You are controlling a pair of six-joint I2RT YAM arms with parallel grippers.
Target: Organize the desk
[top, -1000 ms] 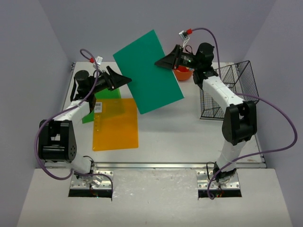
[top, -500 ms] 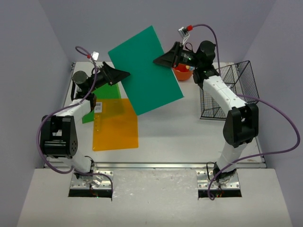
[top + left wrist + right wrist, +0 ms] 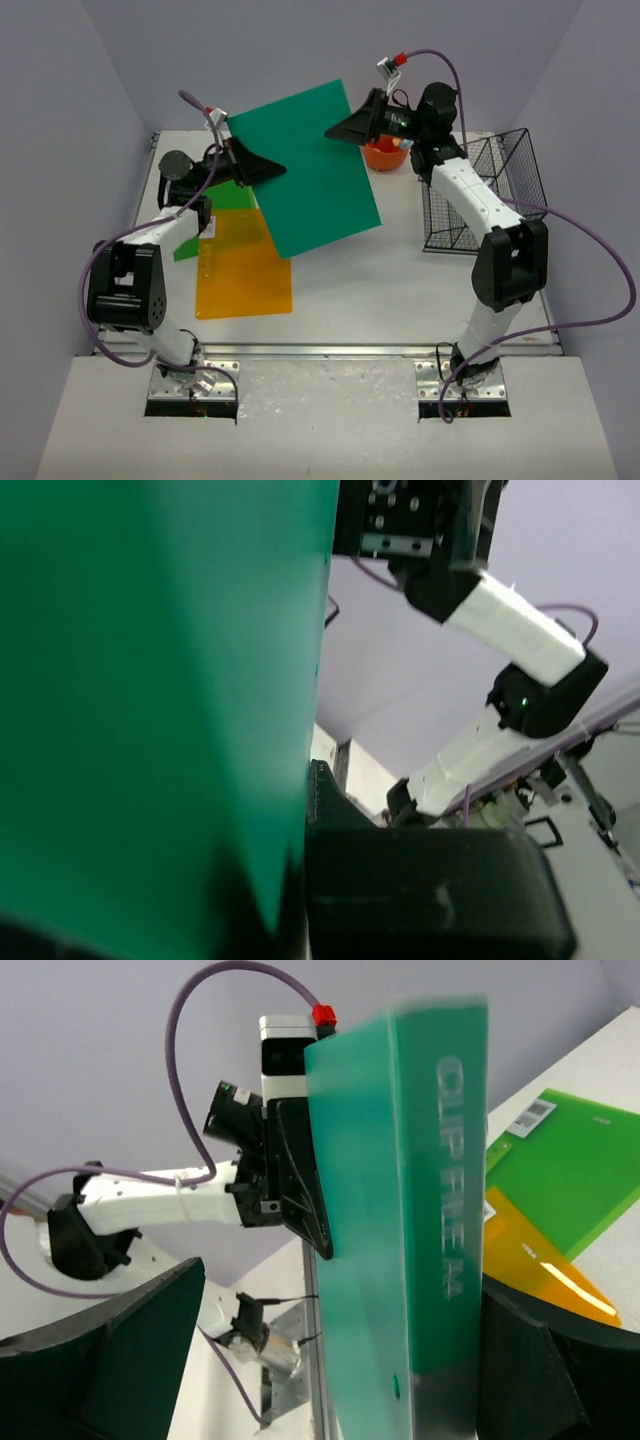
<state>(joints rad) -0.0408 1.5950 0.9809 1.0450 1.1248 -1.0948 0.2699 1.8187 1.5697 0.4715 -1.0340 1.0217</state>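
Observation:
A large dark green clip file [image 3: 312, 170] hangs tilted in the air over the back of the white desk [image 3: 400, 285]. My left gripper [image 3: 272, 170] is shut on its left edge. In the left wrist view the file [image 3: 150, 700] fills the left half, pressed against one black finger [image 3: 345, 815]. My right gripper [image 3: 337, 129] is open at the file's upper right edge. In the right wrist view the file [image 3: 410, 1250] stands between its wide-apart jaws, close to the right finger [image 3: 545, 1370], and my left gripper [image 3: 300, 1185] shows clamped on the far edge.
An orange folder [image 3: 245, 265] lies flat on the left of the desk, overlapping a light green folder [image 3: 228, 197]. An orange bowl [image 3: 385, 156] sits at the back, and a black wire basket [image 3: 485, 190] stands at the right.
My left gripper has closed on the file's left edge. My right gripper has opened and let go. The file has swung down a little to the left.

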